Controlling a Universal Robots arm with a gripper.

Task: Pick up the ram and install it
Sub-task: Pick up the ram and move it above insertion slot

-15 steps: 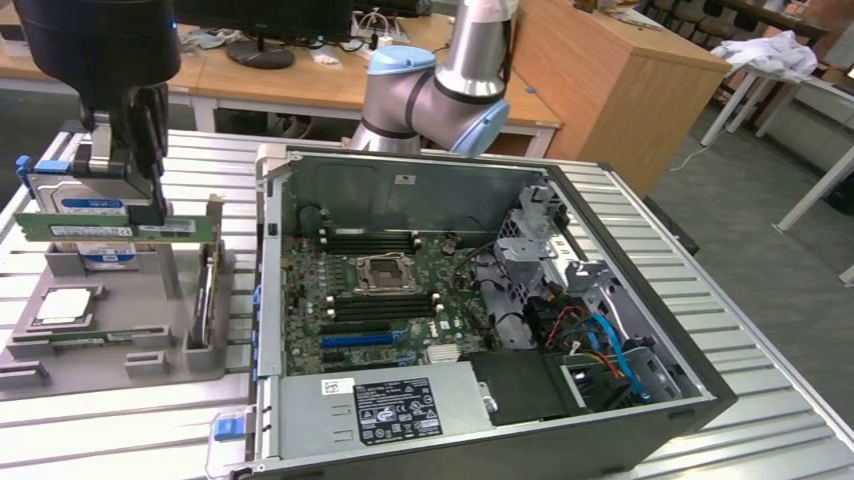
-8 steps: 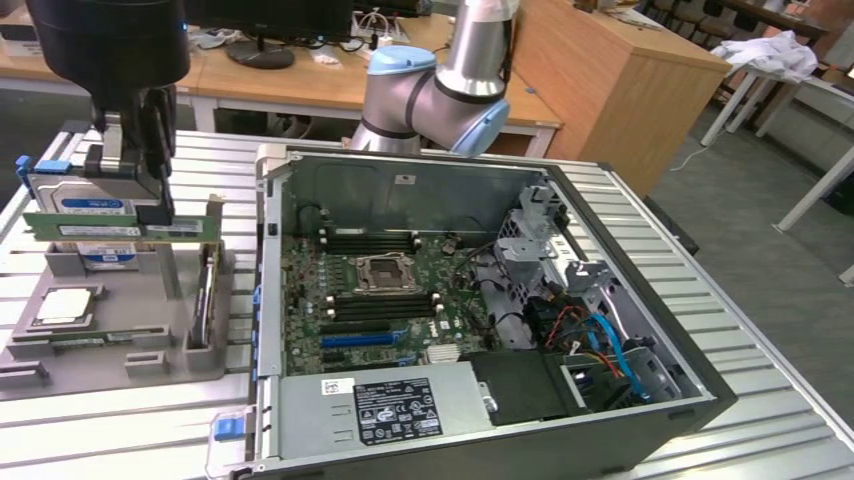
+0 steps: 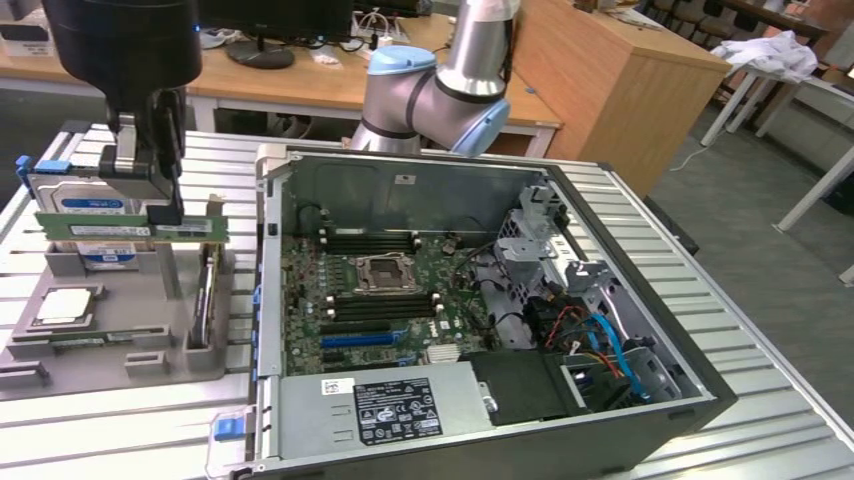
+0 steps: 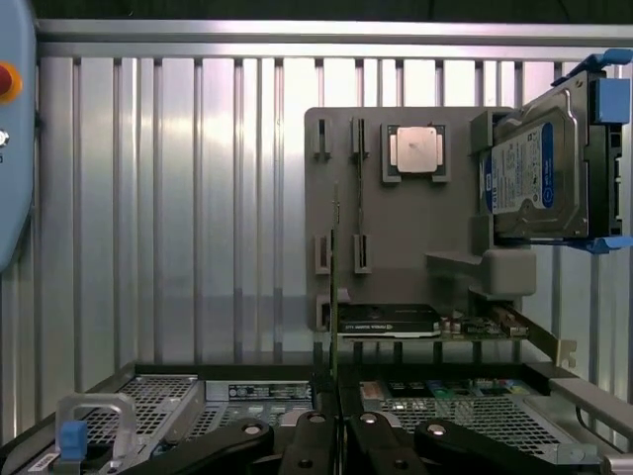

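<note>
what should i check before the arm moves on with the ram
1. Grip on the ram: ok, the gripper is shut on it.
2. Ram free of the grey holder tray: ok, it hangs above the tray's posts.
3. Ram attitude: ok, it looks level in the exterior view.
4. Computer case open: ok, the motherboard is exposed.
5. Memory slots ready to take a stick: cannot tell.
6. Ram lined up over the slots: not ok, it is above the tray, to the exterior view's left of the case.
</note>
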